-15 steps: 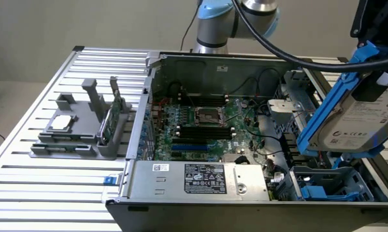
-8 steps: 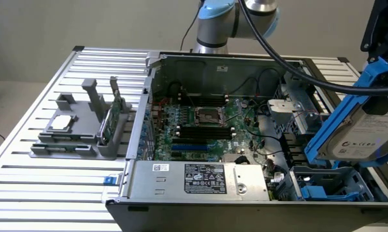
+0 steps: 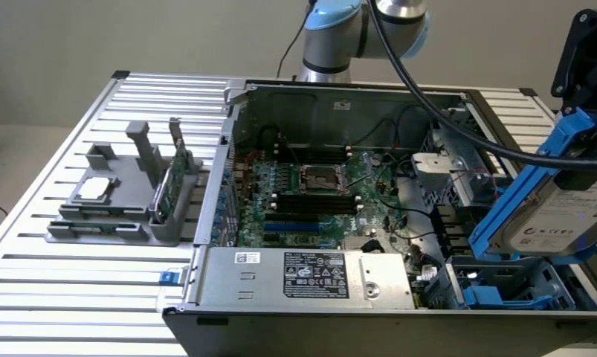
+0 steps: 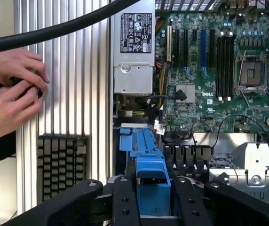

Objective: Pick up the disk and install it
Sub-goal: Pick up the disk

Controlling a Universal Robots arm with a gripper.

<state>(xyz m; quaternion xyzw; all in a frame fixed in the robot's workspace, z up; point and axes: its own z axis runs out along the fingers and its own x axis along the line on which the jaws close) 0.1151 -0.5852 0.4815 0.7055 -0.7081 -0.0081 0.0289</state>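
Note:
The disk (image 3: 561, 212) is a silver drive with a white label in a blue plastic frame. It hangs tilted and on edge above the front corner of the open computer case (image 3: 241, 160), at the exterior view's right. My gripper (image 3: 580, 141) is shut on it from above. In the wrist view the black fingers (image 4: 125, 202) clamp the blue frame (image 4: 152, 181) on both sides, with the gripper (image 4: 154, 200) centred on it. Below it lies a drive bay (image 3: 506, 291) holding a blue bracket (image 4: 135, 140).
The case holds a motherboard (image 3: 313, 190), a power supply (image 3: 308, 275) and a metal cage (image 3: 442, 167). A grey fixture (image 3: 120, 197) with a chip and a green card stands on the slatted table (image 3: 70, 290). A person's hands (image 4: 12, 92) and a keyboard (image 4: 61, 165) are beside the case.

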